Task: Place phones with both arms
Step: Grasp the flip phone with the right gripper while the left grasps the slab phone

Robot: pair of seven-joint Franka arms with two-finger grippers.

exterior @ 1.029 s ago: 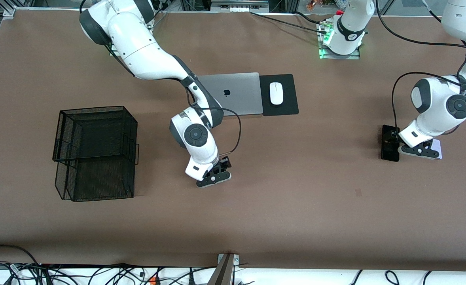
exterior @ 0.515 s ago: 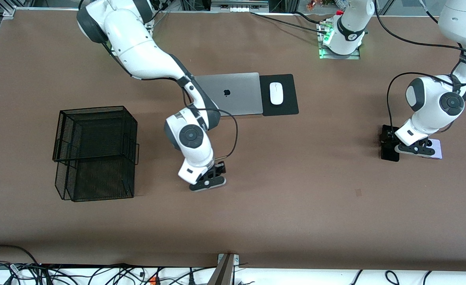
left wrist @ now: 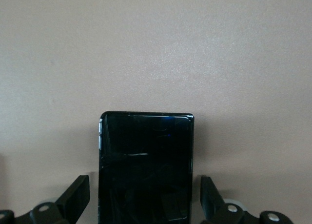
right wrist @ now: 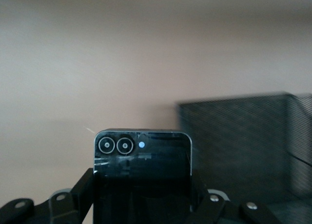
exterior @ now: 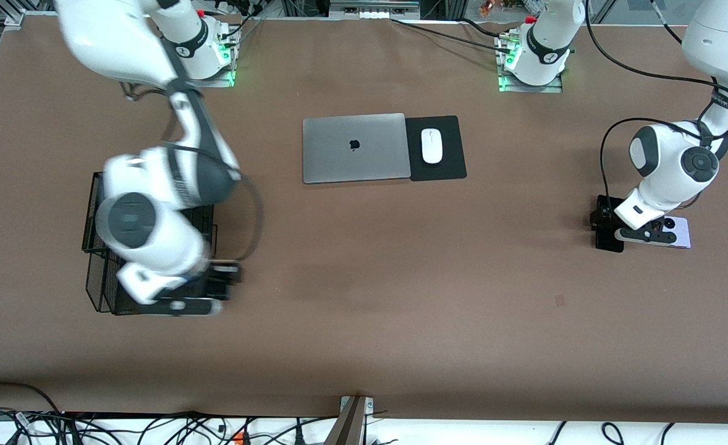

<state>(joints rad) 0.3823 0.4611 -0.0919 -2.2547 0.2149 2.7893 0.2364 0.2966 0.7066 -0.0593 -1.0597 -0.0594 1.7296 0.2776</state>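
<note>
My right gripper (right wrist: 142, 187) is shut on the square black folded phone (right wrist: 142, 168), which has two round lenses at its upper edge. In the front view that gripper (exterior: 185, 303) hangs over the basket's corner nearest the camera, blurred by motion. At the left arm's end of the table, the longer black slab phone (left wrist: 145, 158) lies flat on the table. My left gripper (left wrist: 145, 197) is open, with a finger (left wrist: 75, 197) on each side of the slab and a gap showing. Beside the black slab (exterior: 609, 242) lies the lavender phone (exterior: 680, 232), partly under the left gripper (exterior: 643, 235).
A black wire-mesh basket (exterior: 94, 290) stands toward the right arm's end of the table, also seen as the basket (right wrist: 243, 146) in the right wrist view. A shut silver laptop (exterior: 354, 147) and a white mouse (exterior: 431, 146) on a black pad (exterior: 453, 167) lie near the robots' bases.
The right arm has swung fast from the table's middle to the mesh basket, carrying the folded phone. The left arm has shifted slightly over the slab phone.
</note>
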